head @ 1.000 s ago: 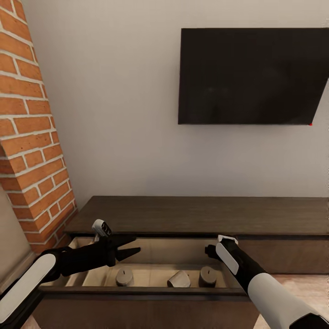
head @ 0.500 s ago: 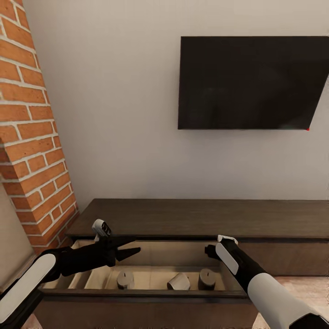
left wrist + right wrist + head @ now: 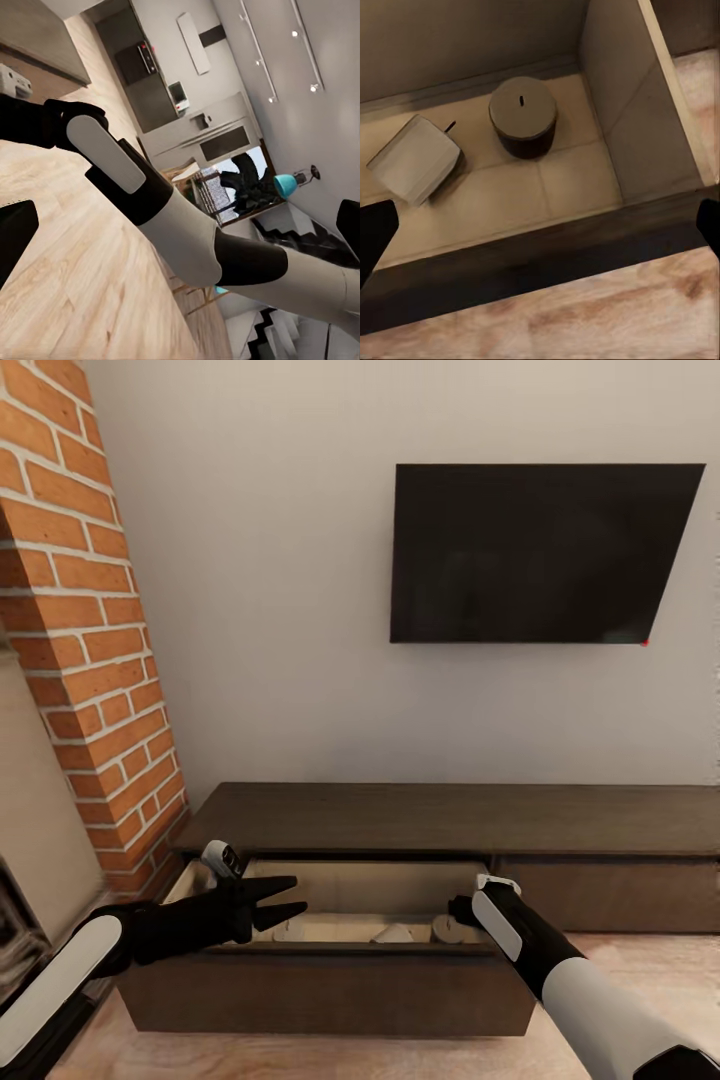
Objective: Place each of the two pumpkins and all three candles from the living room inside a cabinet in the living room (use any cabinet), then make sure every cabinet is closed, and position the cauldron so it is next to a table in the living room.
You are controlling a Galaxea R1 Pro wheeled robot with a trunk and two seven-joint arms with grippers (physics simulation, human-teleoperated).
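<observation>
Mostly hidden, head view: candles (image 3: 455, 928) peek over the cabinet (image 3: 330, 985) drawer's front; left gripper (image 3: 285, 900) spread, empty; right gripper (image 3: 462, 909) fingers hidden | left wrist: right arm (image 3: 150, 195), fingertips cropped | right wrist: upright candle (image 3: 523, 116), toppled candle (image 3: 414, 159), right fingertips wide apart.

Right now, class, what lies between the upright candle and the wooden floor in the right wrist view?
The drawer's dark front wall lies between the upright candle and the floor, with bare pale drawer bottom before it.
</observation>
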